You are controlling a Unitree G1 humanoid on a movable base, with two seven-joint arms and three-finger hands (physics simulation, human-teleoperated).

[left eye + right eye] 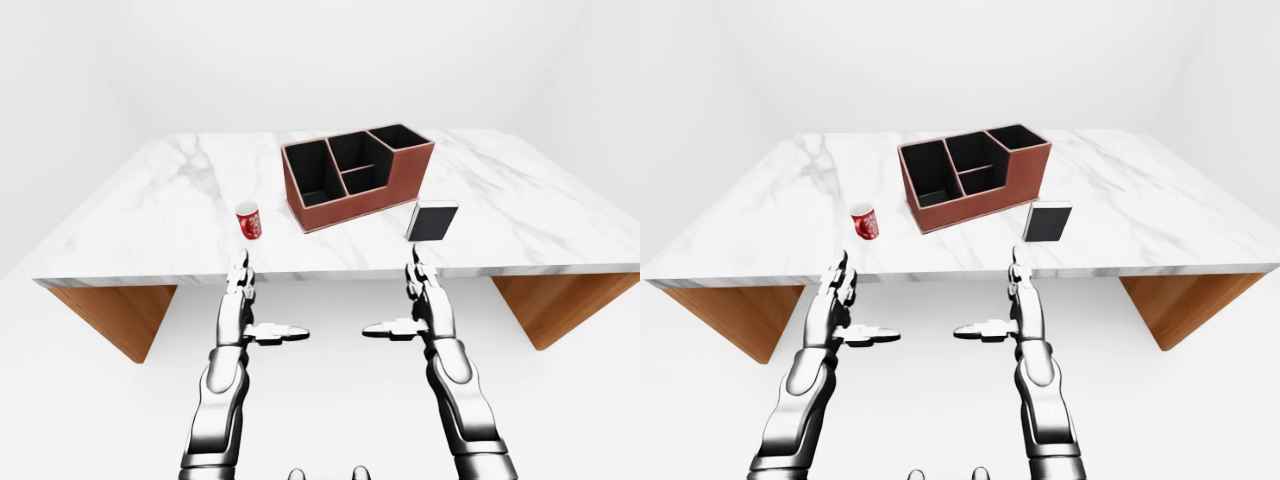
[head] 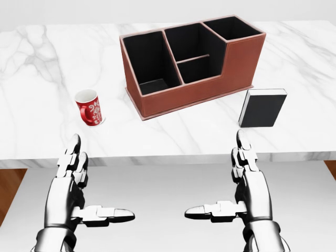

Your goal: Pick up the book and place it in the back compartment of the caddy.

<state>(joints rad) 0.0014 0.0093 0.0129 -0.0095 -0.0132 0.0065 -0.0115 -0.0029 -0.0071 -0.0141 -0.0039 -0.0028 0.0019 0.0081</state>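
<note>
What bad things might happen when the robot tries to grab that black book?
The book stands upright on the table, so a nudge from the right hand might topple it. It also sits near the caddy, so a wide reach may bump that. The red mug looks safely aside.

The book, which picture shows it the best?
The head view shows the book best: it looks biggest there, standing upright on the marble table just right of the caddy, with its dark cover and white page edge clear. The left-eye and right-eye views show the same book, only smaller and farther off.
</note>
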